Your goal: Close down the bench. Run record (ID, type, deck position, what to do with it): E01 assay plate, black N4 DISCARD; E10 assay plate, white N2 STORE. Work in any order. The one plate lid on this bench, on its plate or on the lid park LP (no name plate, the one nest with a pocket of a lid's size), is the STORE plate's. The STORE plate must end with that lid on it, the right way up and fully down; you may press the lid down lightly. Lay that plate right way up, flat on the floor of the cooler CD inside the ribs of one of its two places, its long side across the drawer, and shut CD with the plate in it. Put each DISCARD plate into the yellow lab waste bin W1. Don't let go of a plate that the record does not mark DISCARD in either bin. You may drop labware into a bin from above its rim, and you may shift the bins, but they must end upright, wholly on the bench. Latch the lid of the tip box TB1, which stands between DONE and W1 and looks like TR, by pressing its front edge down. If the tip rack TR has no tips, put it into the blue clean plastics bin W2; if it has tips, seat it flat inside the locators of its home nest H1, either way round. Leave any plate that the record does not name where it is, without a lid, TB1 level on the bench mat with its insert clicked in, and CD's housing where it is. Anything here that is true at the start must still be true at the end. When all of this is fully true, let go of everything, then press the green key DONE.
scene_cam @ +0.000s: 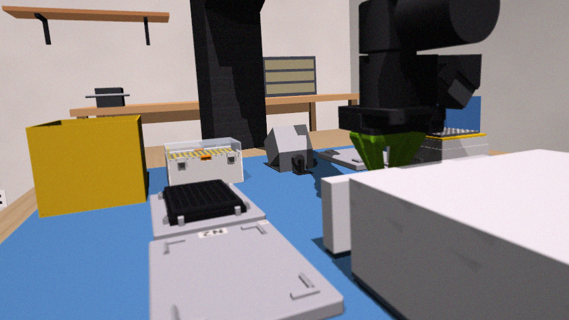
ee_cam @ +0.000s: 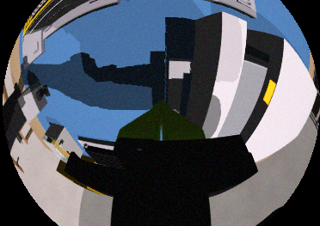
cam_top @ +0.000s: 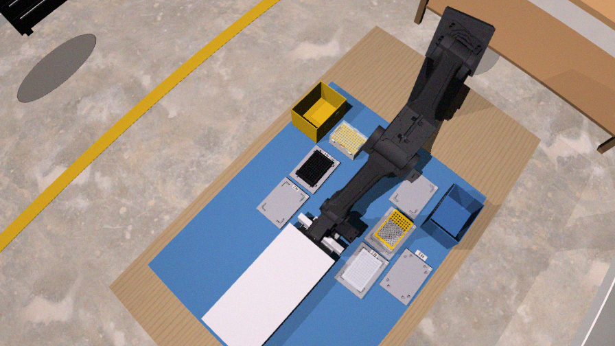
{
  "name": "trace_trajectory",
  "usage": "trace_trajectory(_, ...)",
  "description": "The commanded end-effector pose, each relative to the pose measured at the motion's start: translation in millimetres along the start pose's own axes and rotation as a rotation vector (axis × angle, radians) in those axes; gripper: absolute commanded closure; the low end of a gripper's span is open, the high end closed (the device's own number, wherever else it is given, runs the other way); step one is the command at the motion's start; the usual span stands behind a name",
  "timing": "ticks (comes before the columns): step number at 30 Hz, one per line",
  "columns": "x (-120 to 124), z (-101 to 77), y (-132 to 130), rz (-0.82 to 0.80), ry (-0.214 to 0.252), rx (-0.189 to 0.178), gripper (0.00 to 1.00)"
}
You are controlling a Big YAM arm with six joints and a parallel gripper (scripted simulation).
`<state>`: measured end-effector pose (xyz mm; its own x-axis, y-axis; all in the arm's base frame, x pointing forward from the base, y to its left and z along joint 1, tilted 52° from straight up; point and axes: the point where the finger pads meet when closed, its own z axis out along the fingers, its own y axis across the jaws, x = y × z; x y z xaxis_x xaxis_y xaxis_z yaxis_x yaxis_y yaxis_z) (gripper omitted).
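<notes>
Gripper [scene_cam: 387,150]: green fingers pinched fully together, nothing betw them; pointing down at drawer front of cooler.
Cooler CD [cam_top: 267,292]: long white box, long axis runs diag from mat edge toward mid-mat; drawer front [scene_cam: 335,211] sticks out a little from housing, arm-side end.
White plate [cam_top: 361,270]: sits on a nest just beside cooler, arm-side of H1 nest; flat, long axis roughly parallel to cooler's long axis. Lid on or off: can't tell.
Black plate [cam_top: 314,168]: on its nest, flat, long axis same diag.
N2 nest [cam_top: 282,202]: bare, betw black plate and cooler.
Yellow bin [cam_top: 318,110]: upright, mat corner, near tip box.
Tip box TB1 [cam_top: 347,139]: betw yellow bin and arm.
Tip rack [cam_top: 393,228]: yellow frame, on nest beside blue bin [cam_top: 453,216].
</notes>
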<state>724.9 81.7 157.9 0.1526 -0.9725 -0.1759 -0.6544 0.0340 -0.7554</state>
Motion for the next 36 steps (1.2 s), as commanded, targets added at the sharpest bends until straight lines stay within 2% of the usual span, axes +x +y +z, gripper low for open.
trace_trajectory(1,3.9,-13.4,-35.2,-0.014,0.003,0.065,1.00)
trace_trajectory(19,3.9,-13.4,-35.2,-0.014,0.003,0.065,1.00)
trace_trajectory(20,5.7,-9.8,-29.7,-0.010,0.005,0.044,1.00)
trace_trajectory(22,8.1,-4.9,-26.2,-0.007,0.007,0.031,1.00)
trace_trajectory(36,9.3,-5.1,-42.7,-0.005,0.009,0.032,1.00)
